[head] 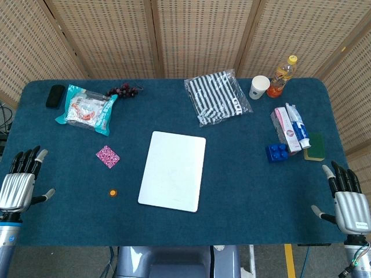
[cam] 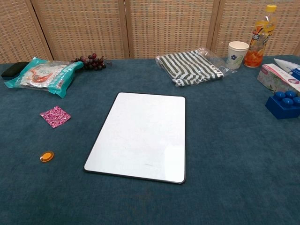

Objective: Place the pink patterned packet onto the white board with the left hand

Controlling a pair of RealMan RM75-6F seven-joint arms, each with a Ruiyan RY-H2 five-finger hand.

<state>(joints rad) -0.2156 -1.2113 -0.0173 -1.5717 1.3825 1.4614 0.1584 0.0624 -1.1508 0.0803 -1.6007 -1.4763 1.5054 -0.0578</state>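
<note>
At the near left corner of the bench (head: 243, 197), a blue-covered surface, the left hand (head: 18, 184) hovers open and empty, fingers apart and pointing away from the robot. At the near right corner the right hand (head: 348, 200) hovers the same way, open and holding nothing. Neither hand shows in the chest view.

A little farther in, near the left edge, lies a small orange disc (cam: 46, 156). Just beyond it is the pink patterned packet (head: 108, 156), flat on the bench, turned like a diamond, well apart from the left hand. To its right, in the middle of the bench, lies the white board (head: 173, 170), bare, its long side running away from the robot.

The step in hand appears to be the reach, which has not begun. The packet looks thin and flat, so a pinch at one raised corner or edge would likely serve better than a grab from above. The path should pass beside the orange disc. The carry to the board is short and rightward; lowering the packet flat near the board's middle would keep it off the rim.

Toward the far edge sit a teal snack bag (head: 86, 108), grapes (head: 123, 90), a striped cloth in plastic (head: 218, 97), a paper cup (head: 259, 87) and a drink bottle (head: 281, 76).
</note>
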